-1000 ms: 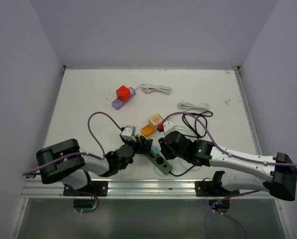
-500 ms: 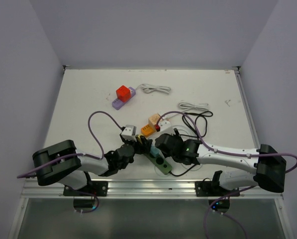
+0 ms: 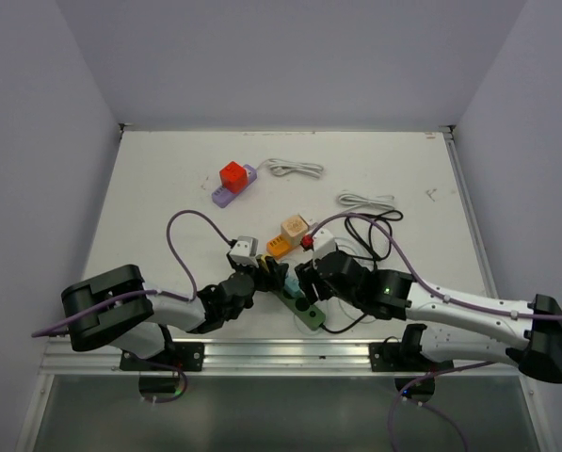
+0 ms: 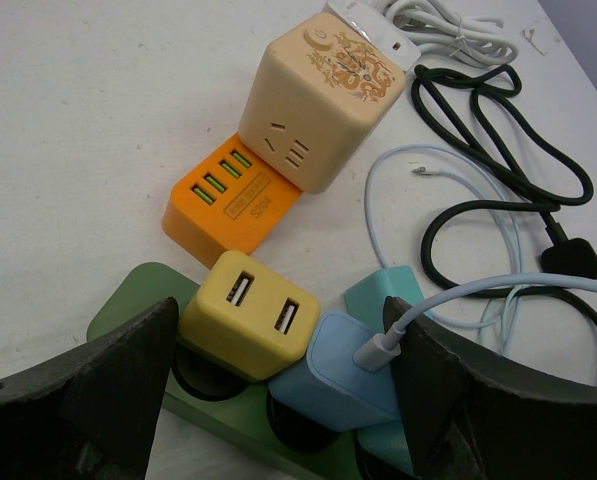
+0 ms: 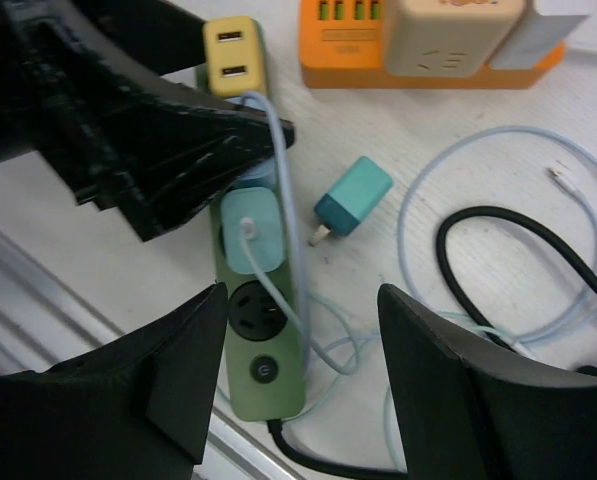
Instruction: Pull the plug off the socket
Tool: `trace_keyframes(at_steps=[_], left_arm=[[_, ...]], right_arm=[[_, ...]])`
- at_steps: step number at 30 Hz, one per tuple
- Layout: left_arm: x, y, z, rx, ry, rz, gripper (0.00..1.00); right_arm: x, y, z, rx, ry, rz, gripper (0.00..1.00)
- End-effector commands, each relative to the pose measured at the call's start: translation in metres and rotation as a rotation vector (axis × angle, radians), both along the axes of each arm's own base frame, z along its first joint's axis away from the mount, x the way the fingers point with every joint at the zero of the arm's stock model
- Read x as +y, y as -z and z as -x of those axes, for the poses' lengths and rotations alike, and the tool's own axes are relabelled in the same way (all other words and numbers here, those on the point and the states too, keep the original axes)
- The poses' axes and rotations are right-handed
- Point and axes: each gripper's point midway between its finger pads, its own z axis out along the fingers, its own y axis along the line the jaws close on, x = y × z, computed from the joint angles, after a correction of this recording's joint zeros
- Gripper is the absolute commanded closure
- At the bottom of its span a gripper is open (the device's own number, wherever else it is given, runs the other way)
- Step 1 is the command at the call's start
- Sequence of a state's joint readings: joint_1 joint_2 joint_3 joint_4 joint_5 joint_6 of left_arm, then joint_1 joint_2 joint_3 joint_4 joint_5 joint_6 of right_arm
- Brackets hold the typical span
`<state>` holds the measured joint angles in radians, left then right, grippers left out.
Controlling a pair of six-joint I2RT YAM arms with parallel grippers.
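Each arm consists of white tubular links joined by black cylindrical joint housings. The left arm (image 3: 182, 306) has a large black shoulder housing (image 3: 102, 303), and the right arm (image 3: 459, 308) has a matching one. A purple cable (image 3: 191, 214) is routed externally along each arm. A green indicator light (image 3: 386, 288) shows on one black joint of the right arm. Black base brackets (image 3: 158, 356) fix the arms to an aluminium rail. The left fingers (image 4: 88, 400) and right fingers (image 5: 168, 390) are matte black, wedge-shaped and faintly ridged.
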<state>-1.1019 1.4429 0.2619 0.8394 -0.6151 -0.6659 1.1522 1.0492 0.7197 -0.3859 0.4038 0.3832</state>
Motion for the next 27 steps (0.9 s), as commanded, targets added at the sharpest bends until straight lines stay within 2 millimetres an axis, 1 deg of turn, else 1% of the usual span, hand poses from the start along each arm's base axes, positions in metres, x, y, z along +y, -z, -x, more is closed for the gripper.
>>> trace_keyframes(at_steps=[1, 4, 8, 10, 11, 13, 15, 17, 18, 19, 20, 21, 24, 25, 27], left_arm=[[0.06, 0.081, 0.029, 0.16, -0.001, -0.351, 0.17], [0.061, 0.081, 0.03, 0.162, -0.004, -0.342, 0.17], [0.063, 0.081, 0.031, 0.161, -0.005, -0.335, 0.17], [0.064, 0.079, 0.032, 0.157, -0.004, -0.331, 0.17], [0.064, 0.078, 0.032, 0.154, -0.004, -0.325, 0.17], [0.064, 0.077, 0.032, 0.151, -0.003, -0.315, 0.16], [0.064, 0.077, 0.033, 0.149, 0.001, -0.309, 0.16], [0.065, 0.076, 0.033, 0.147, 0.004, -0.307, 0.16], [0.065, 0.077, 0.034, 0.147, 0.006, -0.308, 0.16], [0.065, 0.078, 0.034, 0.148, 0.007, -0.306, 0.16], [0.065, 0.078, 0.034, 0.148, 0.008, -0.303, 0.16], [0.065, 0.078, 0.035, 0.148, 0.011, -0.301, 0.16], [0.065, 0.079, 0.036, 0.151, 0.012, -0.297, 0.17], [0.065, 0.079, 0.036, 0.152, 0.013, -0.296, 0.17], [0.066, 0.08, 0.037, 0.152, 0.013, -0.291, 0.17]], right_arm=[[0.032, -0.017, 0.018, 0.024, -0.167, -0.144, 0.34], [0.037, -0.007, 0.021, 0.057, -0.189, -0.108, 0.33], [0.046, 0.006, 0.019, 0.078, -0.202, -0.08, 0.33], [0.05, 0.008, 0.016, 0.079, -0.196, -0.072, 0.33], [0.051, 0.015, 0.013, 0.082, -0.187, -0.048, 0.33], [0.051, 0.016, 0.006, 0.072, -0.147, -0.029, 0.34], [0.054, 0.022, 0.005, 0.079, -0.151, -0.017, 0.34], [0.058, 0.024, 0.004, 0.083, -0.152, -0.02, 0.36], [0.059, 0.03, 0.003, 0.093, -0.147, -0.006, 0.36], [0.062, 0.031, 0.004, 0.096, -0.15, -0.007, 0.37], [0.062, 0.037, 0.004, 0.103, -0.151, 0.004, 0.39], [0.064, 0.037, 0.003, 0.099, -0.151, -0.001, 0.4], [0.065, 0.043, 0.002, 0.107, -0.132, 0.014, 0.48], [0.064, 0.044, 0.002, 0.112, -0.128, 0.021, 0.52], [0.066, 0.046, 0.002, 0.118, -0.125, 0.023, 0.64]])
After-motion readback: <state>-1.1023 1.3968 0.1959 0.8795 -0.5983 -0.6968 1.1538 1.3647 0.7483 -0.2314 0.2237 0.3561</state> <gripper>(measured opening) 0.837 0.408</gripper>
